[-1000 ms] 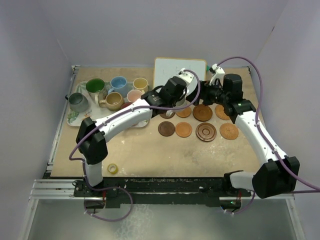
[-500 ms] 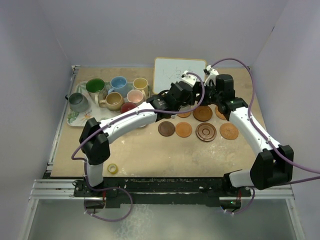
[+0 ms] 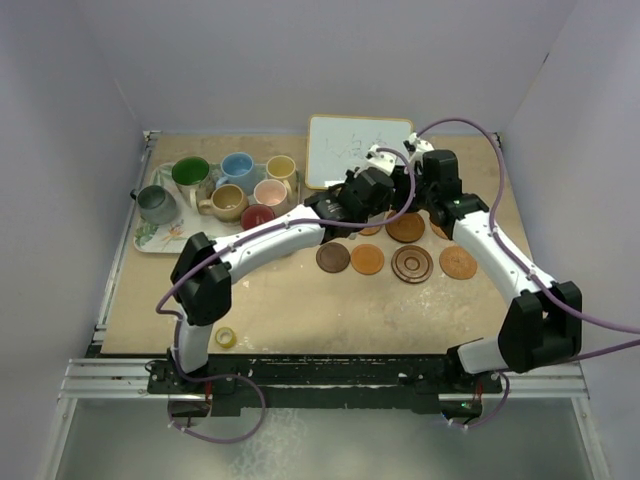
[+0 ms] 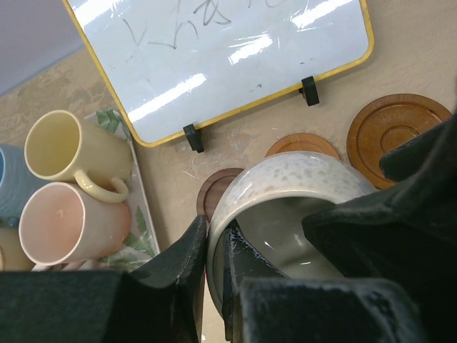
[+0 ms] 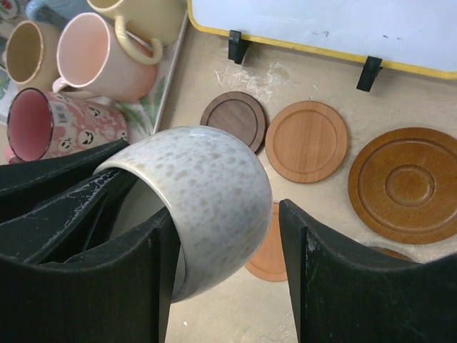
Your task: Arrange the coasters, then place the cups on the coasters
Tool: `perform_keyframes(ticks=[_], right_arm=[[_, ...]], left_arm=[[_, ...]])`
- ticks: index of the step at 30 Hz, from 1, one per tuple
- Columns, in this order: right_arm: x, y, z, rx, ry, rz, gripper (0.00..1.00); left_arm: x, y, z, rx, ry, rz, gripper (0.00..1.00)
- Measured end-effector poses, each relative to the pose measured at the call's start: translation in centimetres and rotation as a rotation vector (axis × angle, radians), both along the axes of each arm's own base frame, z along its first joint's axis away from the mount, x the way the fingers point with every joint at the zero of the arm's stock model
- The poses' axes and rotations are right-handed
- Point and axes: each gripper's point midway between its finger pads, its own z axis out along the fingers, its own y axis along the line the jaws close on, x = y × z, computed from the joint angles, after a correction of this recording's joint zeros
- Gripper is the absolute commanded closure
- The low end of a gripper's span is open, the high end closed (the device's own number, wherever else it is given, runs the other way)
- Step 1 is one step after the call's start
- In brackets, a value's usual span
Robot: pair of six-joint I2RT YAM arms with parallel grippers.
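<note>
I start at the left. A leaf-patterned rectangular tray (image 3: 150, 238) lies on the brown table (image 3: 290, 310). On it I see a grey mug (image 3: 157, 204), a green-lined mug (image 3: 190, 173), a light blue mug (image 3: 238, 166), a tan mug (image 3: 228, 201), a yellow mug (image 3: 281, 168), a pink mug (image 3: 270, 192) and a red mug (image 3: 258, 214). A small yellow tape roll (image 3: 226, 338) lies near the front edge of the table.

At the back, in the middle, stands a white board with a yellow frame (image 3: 340, 150).

Just in front of it my left gripper (image 4: 214, 230) is pinched tight on the rim of a white speckled mug (image 5: 207, 186). One finger is inside the mug and one is outside. The mug is tipped on its side, up over the coasters.

My right gripper (image 5: 227, 211) has its jaws apart, with one finger inside that same mug and one outside. I see a gap between one finger and the mug.

Round coasters lie flat on the table. In the front row I see a dark wooden coaster (image 3: 333, 257), an orange coaster (image 3: 367, 259), a ringed brown coaster (image 3: 412, 264) and a second orange coaster (image 3: 458, 262). Behind them lies a big brown wooden coaster (image 3: 405, 227). The arms partly hide the others.
</note>
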Motion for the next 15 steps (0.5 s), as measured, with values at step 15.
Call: perform_keyframes(ticks=[15], right_arm=[[0.7, -0.6, -4.0, -0.084, 0.095, -0.034, 0.68]], left_arm=[[0.4, -1.1, -2.6, 0.015, 0.036, 0.02, 0.97]])
